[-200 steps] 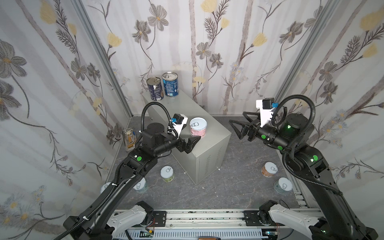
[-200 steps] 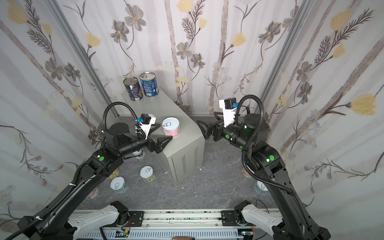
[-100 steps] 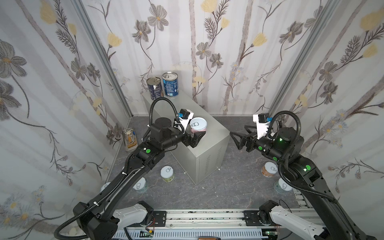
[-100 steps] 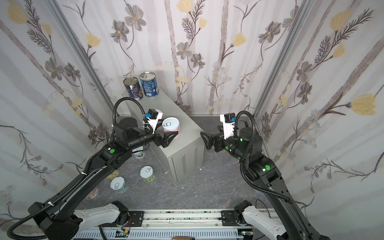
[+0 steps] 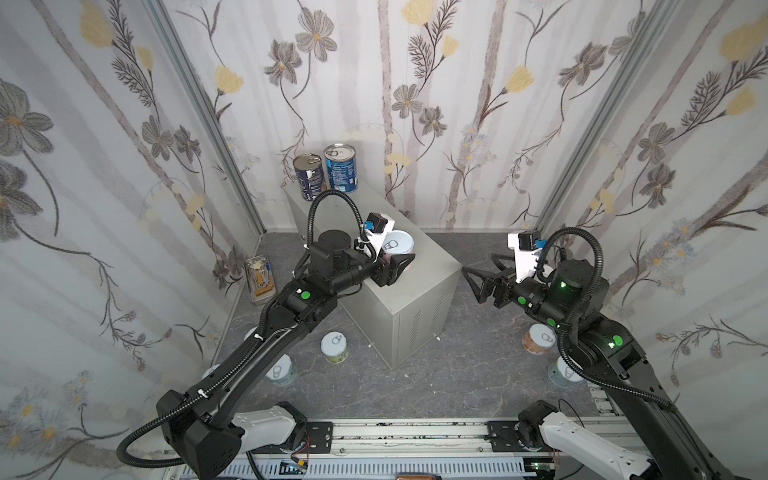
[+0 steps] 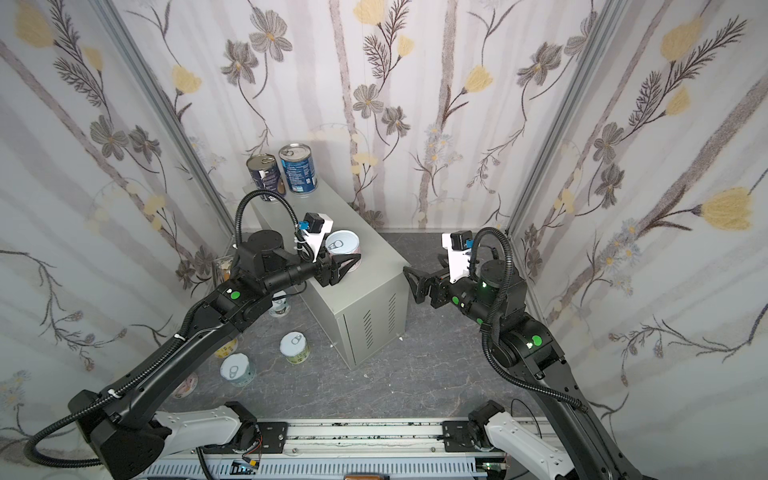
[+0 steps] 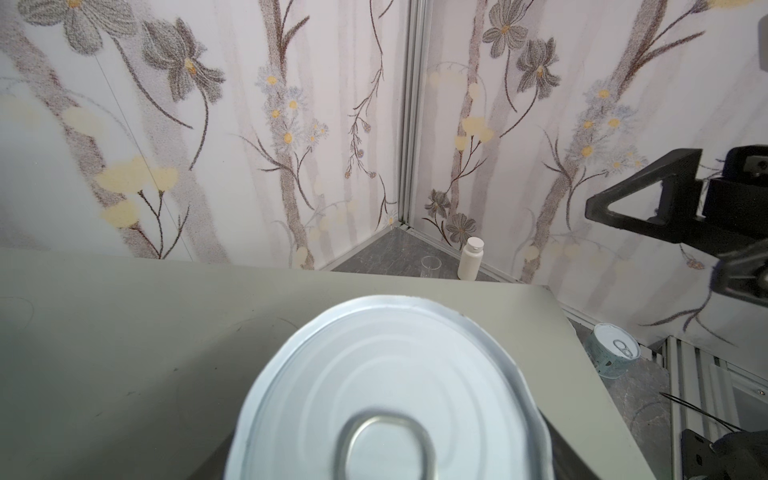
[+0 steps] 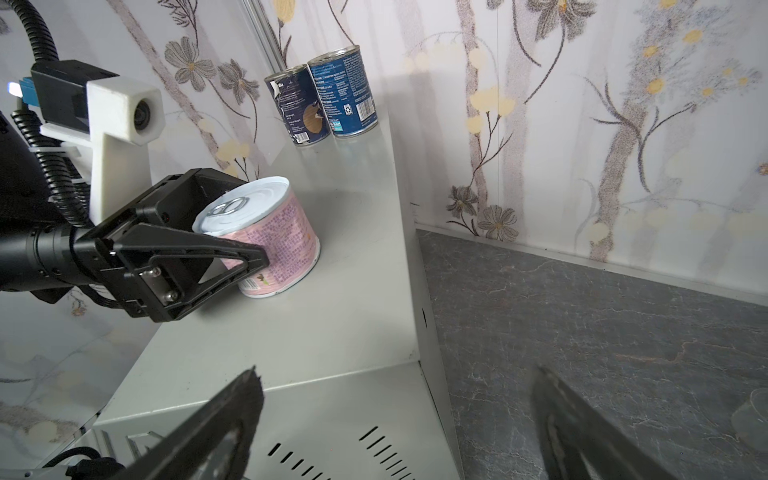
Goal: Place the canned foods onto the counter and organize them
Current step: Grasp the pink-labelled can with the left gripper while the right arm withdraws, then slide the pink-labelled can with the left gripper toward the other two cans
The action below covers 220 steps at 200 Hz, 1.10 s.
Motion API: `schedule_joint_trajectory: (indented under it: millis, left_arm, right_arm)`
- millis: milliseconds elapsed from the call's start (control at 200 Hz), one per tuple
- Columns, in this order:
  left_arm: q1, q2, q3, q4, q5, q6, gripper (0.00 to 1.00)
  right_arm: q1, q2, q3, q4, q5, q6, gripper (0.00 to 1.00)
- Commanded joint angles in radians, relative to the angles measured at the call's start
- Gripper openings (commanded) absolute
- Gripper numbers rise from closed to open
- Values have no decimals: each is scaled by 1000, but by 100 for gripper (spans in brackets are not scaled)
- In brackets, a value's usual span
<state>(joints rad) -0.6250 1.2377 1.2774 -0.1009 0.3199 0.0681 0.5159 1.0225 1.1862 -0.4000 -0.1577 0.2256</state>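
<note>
The counter (image 5: pixel 432 257) holds two blue cans (image 5: pixel 341 170), one pink can (image 8: pixel 270 241).

My left gripper (image 8: pixel 249 220) is matt black plastic; the can (image 8: pixel 278 249) has a smooth metal lid (image 8: pixel 243 203); the counter (image 8: pixel 353 299) is faintly glossy metal.

Your matt black left arm (image 5: pixel 270 328) and right arm (image 5: pixel 602 353), round green lights (image 5: pixel 306 295), ribbed black cable conduits (image 5: pixel 332 192) looped over your wrists, white blocky camera mounts (image 8: pixel 120 108) with blue plugs (image 8: pixel 25 89), black triangular open-frame fingers (image 8: pixel 187 241), silver screws (image 8: pixel 156 272), white base housings (image 5: pixel 266 424).

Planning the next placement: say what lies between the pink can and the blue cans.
Between pink can and blue cans: only bare counter, per right wrist view.
</note>
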Motion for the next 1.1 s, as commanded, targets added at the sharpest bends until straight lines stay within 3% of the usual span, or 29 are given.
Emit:
schedule_joint_trajectory:
  millis: [0, 290, 560, 784, 1094]
  left_arm:
    - [-3, 4, 40, 41, -53, 8, 65]
    - [4, 17, 86, 37, -271, 12, 64]
    - [91, 123, 196, 35, -468, -36, 63]
    - [189, 180, 283, 34, -463, -38, 62]
    - [291, 300, 378, 35, -361, -92, 62]
  right_arm:
    - [0, -4, -10, 32, 13, -11, 100]
    - [5, 13, -19, 52, -14, 4, 100]
    - [13, 39, -17, 69, -27, 15, 100]
    - [12, 58, -18, 79, -34, 18, 100]
    - [15, 93, -23, 95, -40, 13, 100]
